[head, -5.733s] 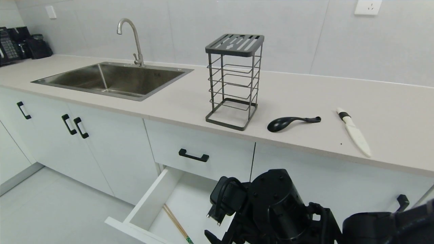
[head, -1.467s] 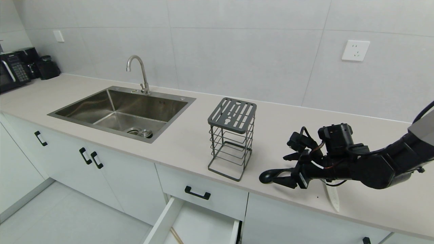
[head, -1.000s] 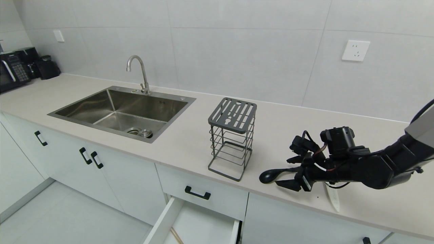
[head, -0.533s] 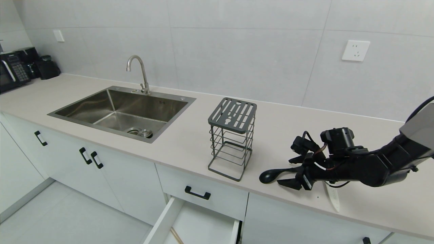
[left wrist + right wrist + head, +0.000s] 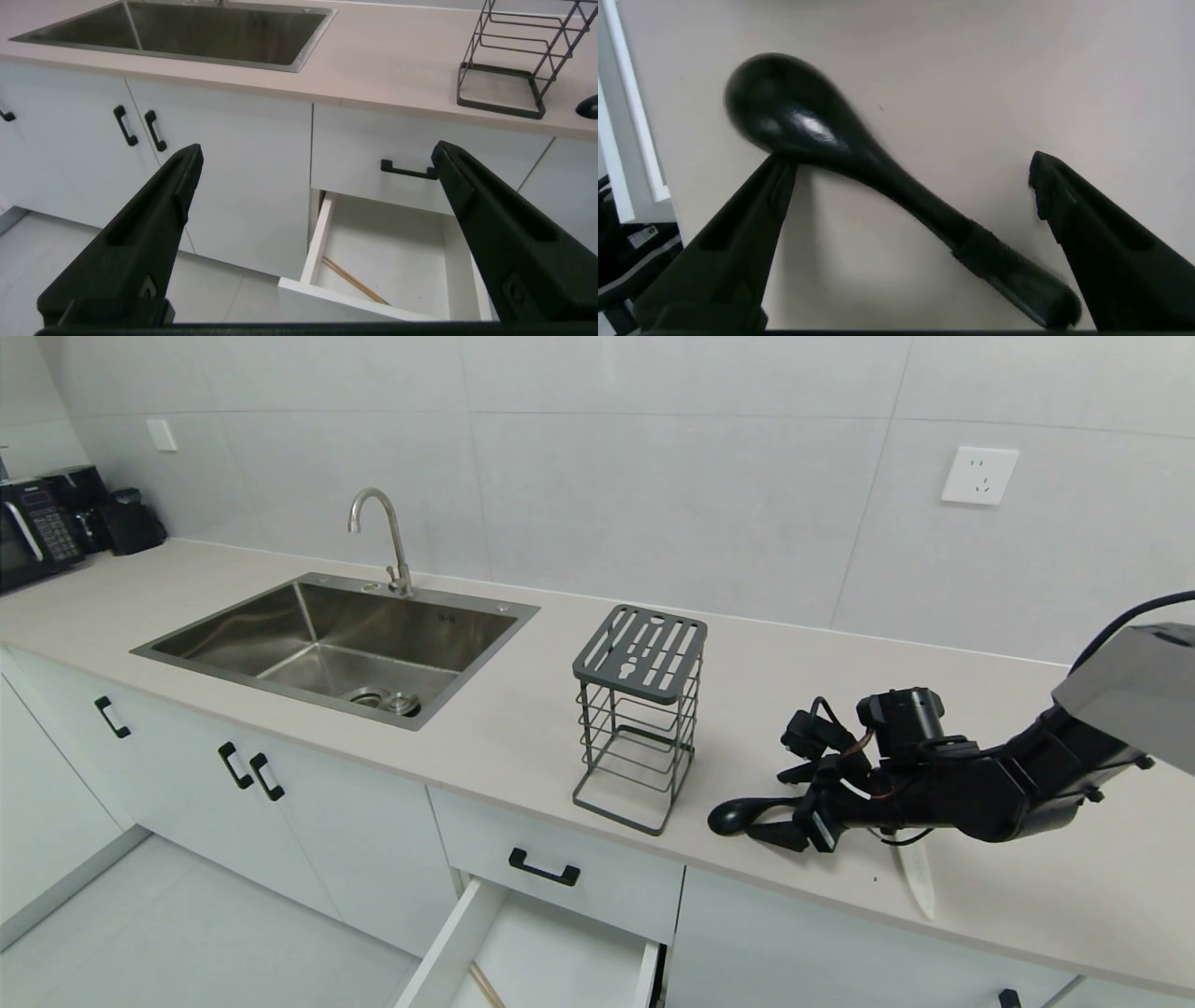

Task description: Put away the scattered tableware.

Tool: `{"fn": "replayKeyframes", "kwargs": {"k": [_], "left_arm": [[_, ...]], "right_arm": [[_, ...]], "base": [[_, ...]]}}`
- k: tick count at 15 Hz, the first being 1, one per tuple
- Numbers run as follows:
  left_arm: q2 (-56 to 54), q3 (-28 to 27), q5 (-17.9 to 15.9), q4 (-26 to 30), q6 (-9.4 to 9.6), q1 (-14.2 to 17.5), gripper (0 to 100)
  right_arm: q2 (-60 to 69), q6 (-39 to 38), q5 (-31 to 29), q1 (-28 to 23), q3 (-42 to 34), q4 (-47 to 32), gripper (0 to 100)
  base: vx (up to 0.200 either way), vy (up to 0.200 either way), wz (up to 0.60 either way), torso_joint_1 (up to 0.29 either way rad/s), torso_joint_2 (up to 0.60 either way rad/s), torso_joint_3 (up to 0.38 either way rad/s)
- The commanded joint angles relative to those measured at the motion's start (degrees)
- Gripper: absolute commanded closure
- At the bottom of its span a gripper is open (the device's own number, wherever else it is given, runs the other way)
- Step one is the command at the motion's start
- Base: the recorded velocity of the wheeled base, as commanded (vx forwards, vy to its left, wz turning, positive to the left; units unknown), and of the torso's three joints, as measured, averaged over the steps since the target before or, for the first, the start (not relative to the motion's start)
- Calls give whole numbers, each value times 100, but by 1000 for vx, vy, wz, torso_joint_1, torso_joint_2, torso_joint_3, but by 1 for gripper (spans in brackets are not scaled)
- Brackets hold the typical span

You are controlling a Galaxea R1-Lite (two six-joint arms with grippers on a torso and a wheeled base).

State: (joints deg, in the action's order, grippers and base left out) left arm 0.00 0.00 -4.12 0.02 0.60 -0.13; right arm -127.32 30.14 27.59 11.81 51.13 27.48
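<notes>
At the far left of the tabletop (image 5: pixel 504 728), a black appliance (image 5: pixel 37 527) is sitting against the wall. Right of it, a steel sink (image 5: pixel 327 644) is lying sunk into the tabletop, with a curved faucet (image 5: pixel 378 537) rising at its far rim. Below the sink, white cabinet doors (image 5: pixel 168 784) with black handles are facing the room.

The left gripper (image 5: pixel 316 149) is hanging in front of these cabinets, lower than the tabletop, its fingers standing wide apart and holding nothing. Beyond it, a drawer (image 5: pixel 446 941) is standing pulled open, and a pair of chopsticks (image 5: pixel 353 280) is lying on its floor.

Near the tabletop's middle, a dark wire rack (image 5: pixel 639 719) with a slotted top is standing upright, apart from the sink. Just right of the rack, the black spoon (image 5: pixel 733 815) is lying flat close to the near edge, its bowl pointing left and its handle running right.

The right gripper (image 5: pixel 792 803) is coming in from the right, low over the tabletop. Its fingers are wide open and starting to close on either side of the spoon's handle, one far and one near. Whether either is touching the spoon I cannot tell.

Right of that gripper, a white knife (image 5: pixel 915 889) is lying with its tip pointing at the near edge, its other end hiding behind the right arm. High on the wall at the right, a white socket (image 5: pixel 978 474) is sitting.
</notes>
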Motion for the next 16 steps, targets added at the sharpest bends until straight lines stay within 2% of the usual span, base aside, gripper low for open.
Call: {"fn": "replayKeyframes", "kwargs": {"k": [1,2,7,16], "left_arm": [[9,0,-1,-2,2,5,0],[9,0,-1,6,2,5,0],[9,0,-1,-2,2,5,0],[9,0,-1,-2,2,5,0]], "right_arm": [[-100,-25,-8,40,-41,3,0],[-100,-34,-17,40,-15,12,100],[120,19,-60,-171,-252,12,100],[1034,45,-60,-65,-683,56,100]], "base": [[0,0,0,0,0,0],[0,0,0,0,0,0],[0,0,0,0,0,0],[0,0,0,0,0,0]]}}
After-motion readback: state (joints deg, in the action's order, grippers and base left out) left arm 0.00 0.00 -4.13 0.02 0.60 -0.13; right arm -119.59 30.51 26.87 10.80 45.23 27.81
